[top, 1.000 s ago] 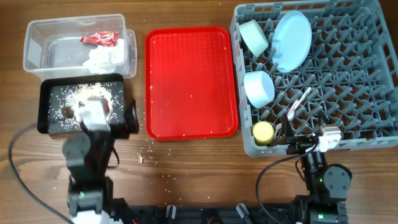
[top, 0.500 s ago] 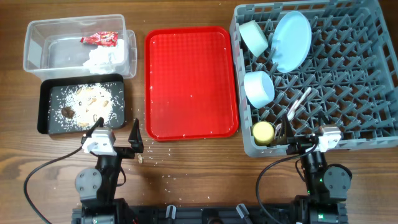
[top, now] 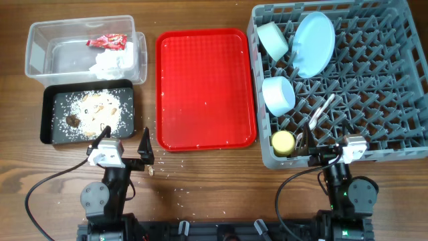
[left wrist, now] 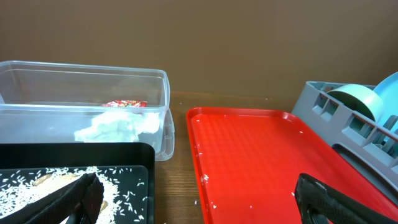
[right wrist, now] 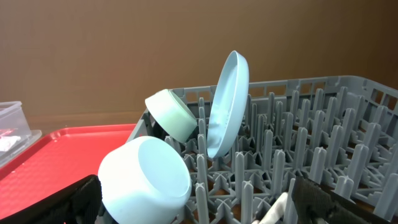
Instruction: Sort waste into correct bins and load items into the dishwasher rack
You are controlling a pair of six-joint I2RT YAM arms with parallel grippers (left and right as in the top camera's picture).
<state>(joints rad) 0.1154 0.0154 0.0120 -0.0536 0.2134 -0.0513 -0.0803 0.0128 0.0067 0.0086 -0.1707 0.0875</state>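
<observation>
While both arms sit pulled in at the near edge, this is how I stand:

Left gripper [top: 127,155]: spread wide, holding nothing, just near of the black tray [top: 48,119].

Right gripper [top: 331,156]: also spread with nothing between the fingers, at the near wall of the dishwasher rack [top: 401,87].

Step in hand: I judge the sorting and loading essentially done; both arms look parked.

Waste: red wrapper [top: 107,41] and white napkin [top: 110,61] lie in the clear tub [top: 40,40]; food scraps [top: 97,107] are spread in the black tray.

Items: plate [top: 314,43] stands on edge, long axis running near to far; two bowls [top: 279,95] are tipped on their sides; yellow cup [top: 283,141] is at the near left corner; fork and spoon [top: 319,114] lean diagonally.

Next move: a few crumbs [top: 152,170] lie on the table near my left gripper; if they count, a fine pinch is called for.
</observation>
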